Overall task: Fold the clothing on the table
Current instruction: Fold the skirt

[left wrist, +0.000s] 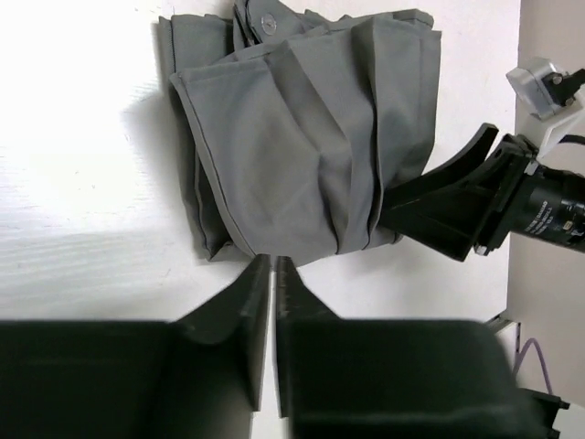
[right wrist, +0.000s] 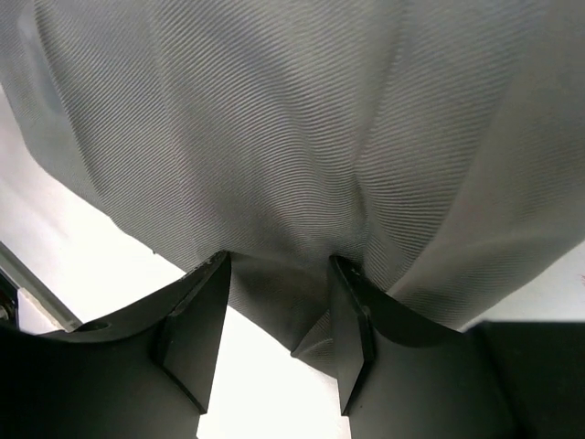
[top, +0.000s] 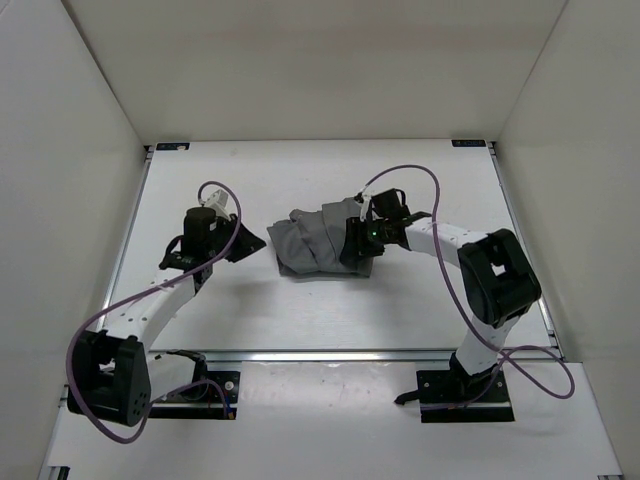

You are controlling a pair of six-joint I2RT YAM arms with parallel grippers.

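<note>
The dark grey clothing point(top: 318, 245) lies bunched and creased in a roughly folded heap at the middle of the white table point(top: 300, 310). My left gripper point(top: 260, 244) hovers just left of it. Its jaws are shut with only a thin slit between them, nothing held, and the tips point(left wrist: 272, 262) are in the air, short of the cloth's left edge. My right gripper point(top: 352, 243) is over the heap's right side. Its fingers point(right wrist: 212, 279) stand apart, pushed into the clothing point(right wrist: 302, 137). A fold hangs between them, touching both fingers.
White walls point(top: 70, 150) close in the table on three sides. A metal rail point(top: 330, 353) runs along the near edge in front of both arm bases. Purple cables point(top: 120, 305) loop beside each arm. My right gripper point(left wrist: 398, 206) shows in the left wrist view.
</note>
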